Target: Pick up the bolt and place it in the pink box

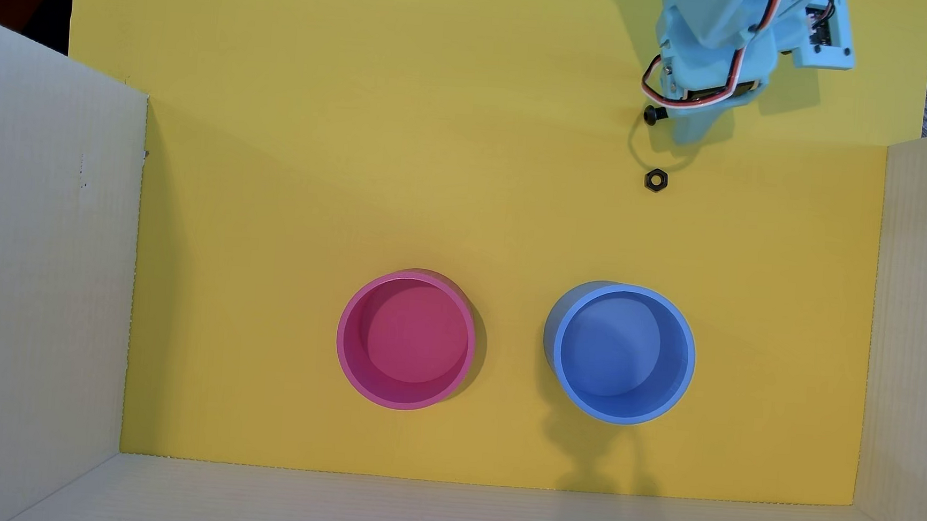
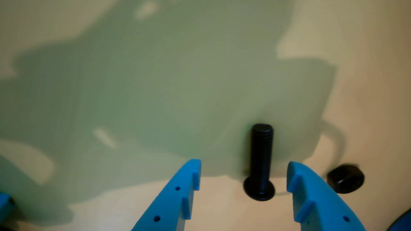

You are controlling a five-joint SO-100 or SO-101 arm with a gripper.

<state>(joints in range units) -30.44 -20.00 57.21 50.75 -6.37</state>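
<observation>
The small black bolt (image 2: 261, 160) lies flat on the yellow surface between my open light-blue fingers, nearer the right one in the wrist view. In the overhead view only its head (image 1: 653, 115) shows beside my gripper (image 1: 681, 123) at the upper right; the shaft is hidden under the gripper. My gripper (image 2: 244, 168) is open, low over the bolt, holding nothing. The round pink box (image 1: 345, 348) stands empty at lower centre, far from the gripper.
A black hexagonal nut (image 1: 655, 180) lies just below the gripper, also right of the right finger in the wrist view (image 2: 345, 178). A blue round container (image 1: 683, 368) stands right of the pink one. Pale cardboard walls (image 1: 38, 257) enclose the yellow floor on three sides.
</observation>
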